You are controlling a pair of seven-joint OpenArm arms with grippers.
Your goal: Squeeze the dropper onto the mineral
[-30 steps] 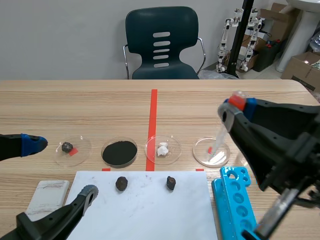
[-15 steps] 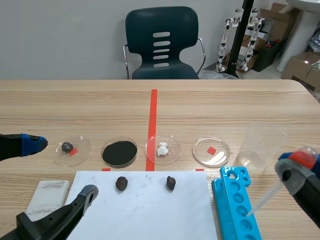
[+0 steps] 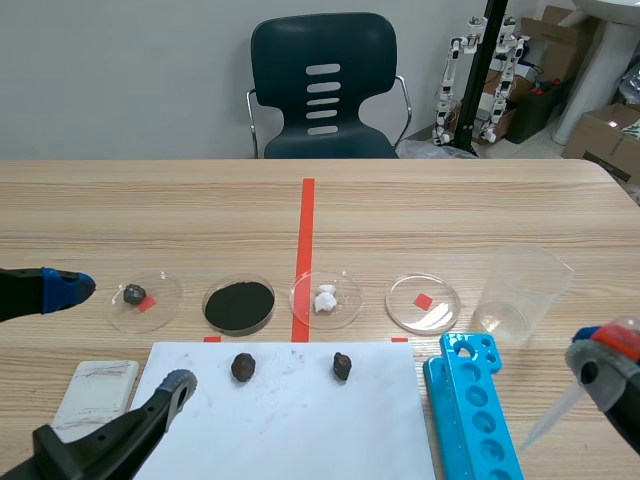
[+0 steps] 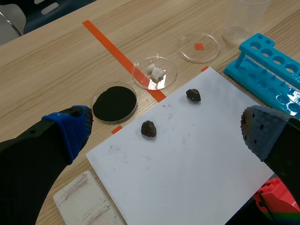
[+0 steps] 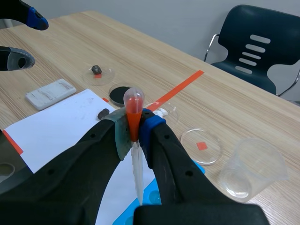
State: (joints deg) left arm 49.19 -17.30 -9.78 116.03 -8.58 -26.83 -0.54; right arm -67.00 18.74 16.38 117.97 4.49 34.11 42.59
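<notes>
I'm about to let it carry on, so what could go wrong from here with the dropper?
The right gripper is shut on the dropper near its bulb, so liquid might drip early, by the blue rack. The hanging tip could catch that rack on the way to the minerals. The open left gripper hovers above the paper, possibly in the path.

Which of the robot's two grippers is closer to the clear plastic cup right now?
The right. The right gripper, shut on the dropper, is just on the robot's side of the clear cup; the left gripper stands open far off, beyond the white paper.
</notes>
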